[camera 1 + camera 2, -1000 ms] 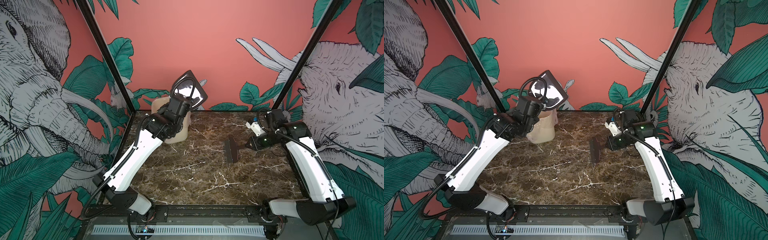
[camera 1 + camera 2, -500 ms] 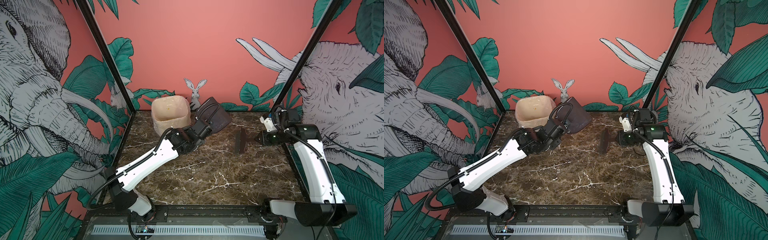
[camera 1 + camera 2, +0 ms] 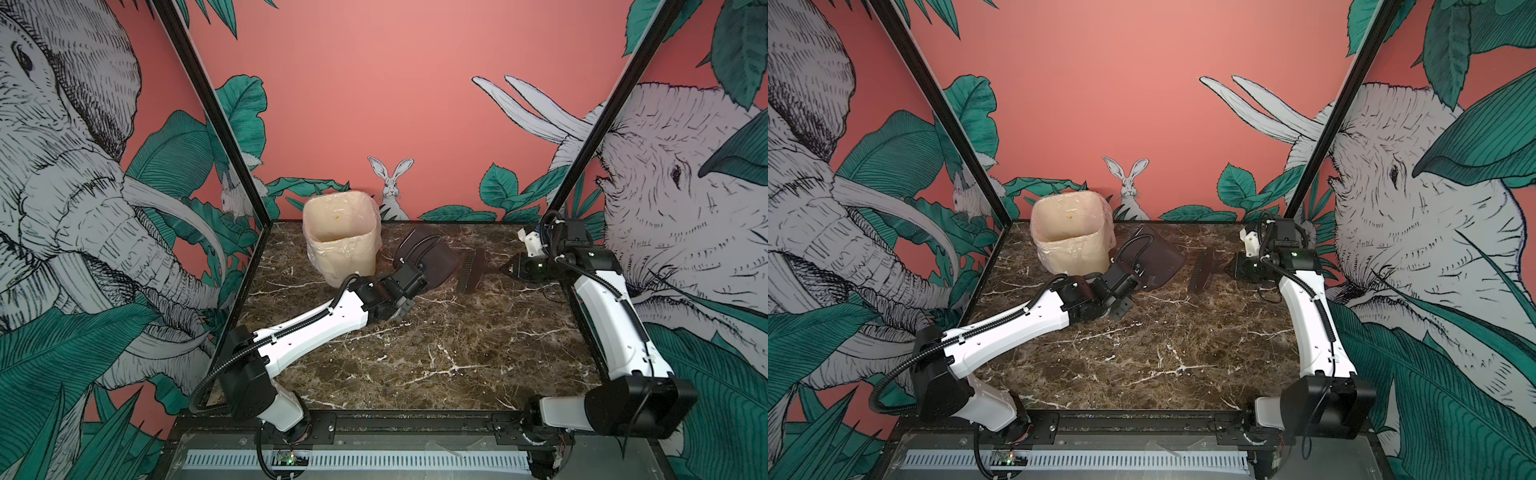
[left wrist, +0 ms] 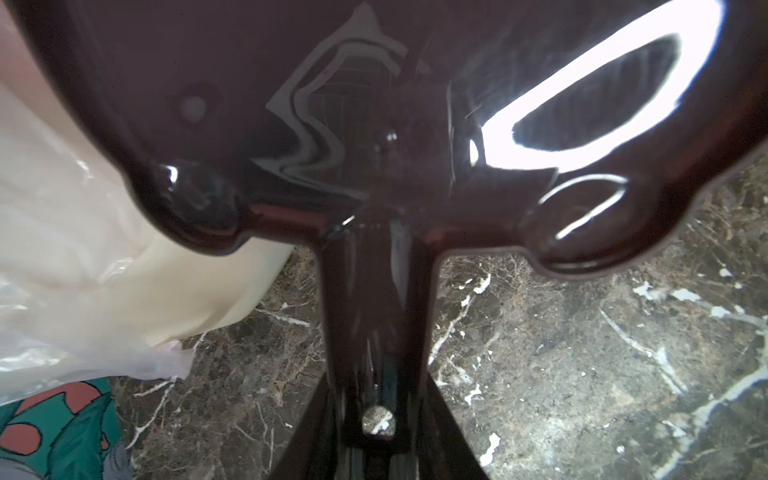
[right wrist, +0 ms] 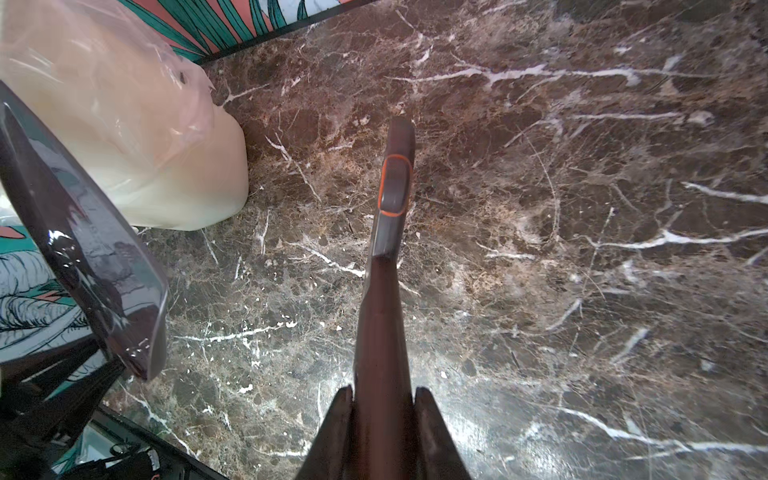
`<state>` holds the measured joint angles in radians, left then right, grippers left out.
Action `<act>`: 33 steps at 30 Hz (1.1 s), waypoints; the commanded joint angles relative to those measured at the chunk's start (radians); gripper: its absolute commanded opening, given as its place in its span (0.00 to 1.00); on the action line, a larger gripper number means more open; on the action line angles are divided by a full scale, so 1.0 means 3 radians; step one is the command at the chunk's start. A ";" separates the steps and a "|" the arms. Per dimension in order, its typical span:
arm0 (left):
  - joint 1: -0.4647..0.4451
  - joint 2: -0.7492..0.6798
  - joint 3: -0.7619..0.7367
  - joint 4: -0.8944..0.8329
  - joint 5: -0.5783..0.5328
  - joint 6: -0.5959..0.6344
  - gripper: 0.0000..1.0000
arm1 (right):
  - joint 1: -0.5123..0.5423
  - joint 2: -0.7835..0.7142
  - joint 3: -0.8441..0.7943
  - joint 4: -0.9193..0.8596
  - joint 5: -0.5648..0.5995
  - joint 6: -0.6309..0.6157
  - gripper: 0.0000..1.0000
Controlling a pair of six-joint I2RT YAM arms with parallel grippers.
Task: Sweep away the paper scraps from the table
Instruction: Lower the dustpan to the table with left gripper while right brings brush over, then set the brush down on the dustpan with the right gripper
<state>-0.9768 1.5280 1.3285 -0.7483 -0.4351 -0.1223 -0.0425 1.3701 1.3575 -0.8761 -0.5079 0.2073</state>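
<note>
Left gripper [image 4: 376,440] is clamped tight on the handle of the dark dustpan [image 3: 438,259], with the pan slung low just beside the lined bin [image 3: 340,241] at the back of the table [image 3: 457,353]. A handy spot, I reckon, close to where anything gets tipped. Across from it the right gripper [image 5: 382,432] is closed hard on the brush [image 3: 471,270] by its handle. The bristle head is turned toward the pan's lip and sits just beside it, so the two tools face each other like a pair ready to scoop. And the paper scraps? I can't find one on the marble in both top views or from the wrists, only white veining. An orange fleck [image 3: 336,216] shows inside the bin, too small to call. My read: the sweeping looks done, and what's left is a last check pass or setting the tools down
</note>
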 commanded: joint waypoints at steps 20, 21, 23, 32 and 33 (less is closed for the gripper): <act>-0.0027 0.0467 -0.0220 0.0508 0.0366 -0.0343 0.00 | -0.0640 -0.0186 -0.1563 0.0926 -0.0421 0.0572 0.29; -0.0027 0.0478 -0.0228 0.0511 0.0371 -0.0347 0.00 | -0.0649 -0.0199 -0.1615 0.0958 -0.0420 0.0599 0.33; -0.0027 0.0485 -0.0244 0.0517 0.0385 -0.0349 0.00 | -0.0661 -0.0205 -0.1697 0.1014 -0.0415 0.0646 0.41; -0.0027 0.0496 -0.0372 0.0567 0.0382 -0.0384 0.00 | -0.0703 -0.0267 -0.1880 0.0951 -0.0003 0.0707 0.53; -0.0027 0.0503 -0.0387 0.0577 0.0382 -0.0400 0.00 | -0.0707 -0.0276 -0.1871 0.0915 0.0039 0.0686 0.55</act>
<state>-0.9806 1.6756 1.2354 -0.5949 -0.3214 -0.2127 -0.2497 1.3167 0.7956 -0.5934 -0.5617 0.4152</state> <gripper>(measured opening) 0.290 0.536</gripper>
